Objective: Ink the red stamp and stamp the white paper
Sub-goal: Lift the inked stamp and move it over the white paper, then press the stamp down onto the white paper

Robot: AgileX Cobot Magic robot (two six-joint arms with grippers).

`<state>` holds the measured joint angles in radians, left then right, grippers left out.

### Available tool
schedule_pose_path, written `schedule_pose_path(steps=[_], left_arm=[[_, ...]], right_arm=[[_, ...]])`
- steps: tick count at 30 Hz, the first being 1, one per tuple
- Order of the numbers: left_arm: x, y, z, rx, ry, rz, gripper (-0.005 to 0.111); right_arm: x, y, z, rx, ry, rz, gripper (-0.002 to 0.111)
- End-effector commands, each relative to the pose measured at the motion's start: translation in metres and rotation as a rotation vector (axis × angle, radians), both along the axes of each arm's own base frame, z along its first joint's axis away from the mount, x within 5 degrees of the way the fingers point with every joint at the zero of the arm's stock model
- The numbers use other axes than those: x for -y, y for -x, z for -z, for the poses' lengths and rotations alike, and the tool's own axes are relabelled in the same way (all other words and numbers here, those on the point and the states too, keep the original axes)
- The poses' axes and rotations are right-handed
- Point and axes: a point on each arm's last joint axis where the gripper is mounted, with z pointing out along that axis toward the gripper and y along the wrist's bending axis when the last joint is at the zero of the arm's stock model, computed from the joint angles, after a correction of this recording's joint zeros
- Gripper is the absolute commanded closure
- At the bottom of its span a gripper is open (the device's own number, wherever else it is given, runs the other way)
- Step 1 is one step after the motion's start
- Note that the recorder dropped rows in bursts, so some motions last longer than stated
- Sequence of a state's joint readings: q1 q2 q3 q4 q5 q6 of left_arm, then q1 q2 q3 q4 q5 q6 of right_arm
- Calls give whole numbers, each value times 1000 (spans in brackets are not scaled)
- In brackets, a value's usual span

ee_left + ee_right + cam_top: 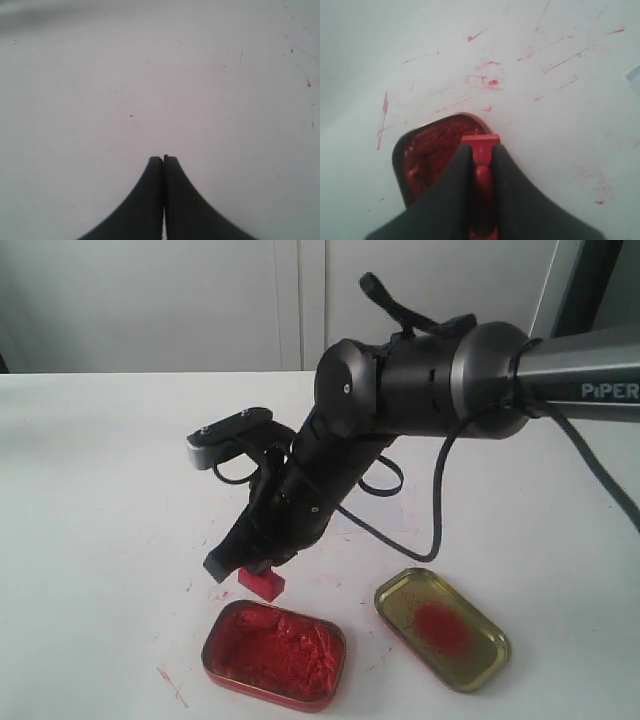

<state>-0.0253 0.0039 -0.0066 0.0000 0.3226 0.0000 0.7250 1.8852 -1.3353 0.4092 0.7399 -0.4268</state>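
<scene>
1. The red stamp (263, 584) sat clamped between the right gripper's (248, 568) black jaws, lower centre of the exterior view, just beside the rim of the red tin (204, 652).
2. The tin, filled with lumpy red paste, lay at bottom centre.
3. A gold lid (400, 605) with a red smear lay apart at lower right.
4. The left gripper (163, 159) was closed on nothing over the red-flecked white tabletop (100, 100).

Red paste tin (262, 692) sits near gold lid (402, 602) on smeared tabletop (100, 490).
</scene>
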Motion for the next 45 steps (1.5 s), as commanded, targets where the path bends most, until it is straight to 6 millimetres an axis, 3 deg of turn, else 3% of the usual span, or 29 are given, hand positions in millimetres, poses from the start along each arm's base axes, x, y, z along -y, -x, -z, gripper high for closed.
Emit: schedule_pose_path(steps=[1, 8, 20, 31, 41, 45], left_arm=[[0, 0, 3, -11, 6, -1, 107], [0, 0, 3, -11, 6, -1, 107], [0, 0, 3, -11, 6, -1, 107], [0, 0, 3, -11, 6, -1, 107], [0, 0, 3, -11, 6, -1, 107], [0, 0, 3, -11, 6, -1, 107]], right_arm=[[6, -19, -19, 85, -25, 67, 108], [12, -56, -26, 198, 67, 173, 108], [42, -109, 1, 148, 97, 327, 108], [56, -129, 27, 140, 116, 373, 108], [54, -139, 39, 148, 130, 372, 108], [53, -139, 69, 83, 174, 366, 108]])
